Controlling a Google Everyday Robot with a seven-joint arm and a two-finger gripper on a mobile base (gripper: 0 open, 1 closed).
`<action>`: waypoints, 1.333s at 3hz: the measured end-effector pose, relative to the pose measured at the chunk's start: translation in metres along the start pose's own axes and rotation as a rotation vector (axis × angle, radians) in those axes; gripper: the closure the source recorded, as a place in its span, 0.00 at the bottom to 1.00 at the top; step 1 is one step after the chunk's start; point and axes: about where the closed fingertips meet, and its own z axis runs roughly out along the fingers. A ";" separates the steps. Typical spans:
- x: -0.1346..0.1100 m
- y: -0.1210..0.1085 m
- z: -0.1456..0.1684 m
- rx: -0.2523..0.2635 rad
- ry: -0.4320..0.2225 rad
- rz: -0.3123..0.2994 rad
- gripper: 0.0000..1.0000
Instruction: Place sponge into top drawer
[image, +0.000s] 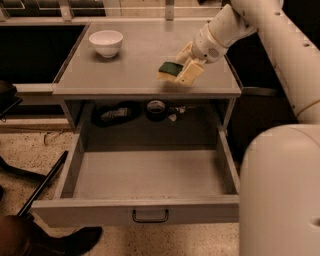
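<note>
While the top drawer (90, 212) gapes open nearest us, the arm slants down-left from the upper right, pincer (181, 67) clamped on the sponge (169, 69) near the worktop's (130, 70) front edge; white bowl (106, 42) sits beyond.

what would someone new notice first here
The big white arm fills the right side, its tool at the sponge near the right front of the tabletop. Below, the top drawer is pulled wide open with a few things at its back, and a white bowl sits at the back left.
</note>
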 end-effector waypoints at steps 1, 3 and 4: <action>-0.015 0.058 0.008 -0.122 -0.033 -0.023 1.00; -0.008 0.082 0.037 -0.194 -0.021 -0.009 1.00; -0.016 0.117 0.018 -0.194 -0.044 0.034 1.00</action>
